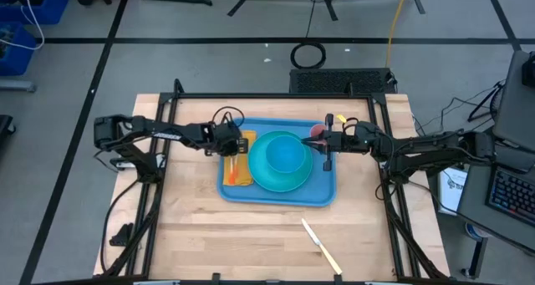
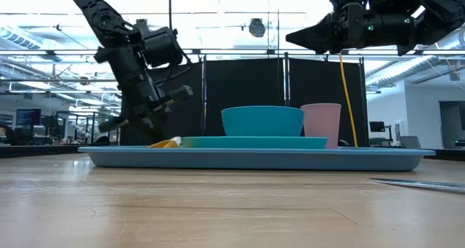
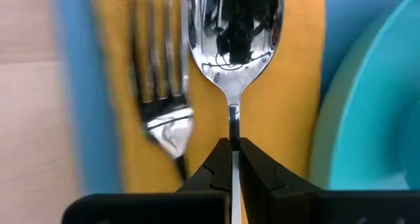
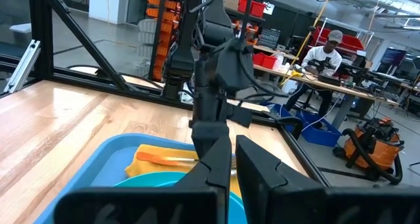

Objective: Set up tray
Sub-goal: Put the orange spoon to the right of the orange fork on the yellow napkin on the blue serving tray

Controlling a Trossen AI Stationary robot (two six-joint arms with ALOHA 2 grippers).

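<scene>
The light-blue tray (image 1: 276, 198) (image 2: 254, 158) lies mid-table. On it stand a teal plate (image 1: 266, 181) with a teal bowl (image 1: 285, 154) (image 2: 262, 121) and, at its far right corner, a pink cup (image 1: 318, 132) (image 2: 321, 121). A yellow napkin (image 1: 239, 173) (image 3: 289, 86) covers the tray's left part, with a fork (image 3: 161, 86) lying on it. My left gripper (image 1: 237, 143) (image 3: 233, 145) is above the napkin, shut on a spoon (image 3: 235, 27) beside the fork. My right gripper (image 1: 323, 145) (image 2: 290, 38) (image 4: 231, 142) hovers high over the tray's right side, shut and holding nothing. My left gripper pinches the spoon's handle (image 3: 233, 129) between its two fingers, just behind the spoon's bowl. The fingers lie along the handle and slant down from the table's left. The spoon's bowl points away from the gripper over the napkin; whether it rests there I cannot tell.
A knife (image 1: 322, 247) (image 2: 418, 182) lies on the bare wood near the table's near edge, right of centre. A black frame runs along the table's left, right and far sides. People work at benches in the room beyond (image 4: 321, 56).
</scene>
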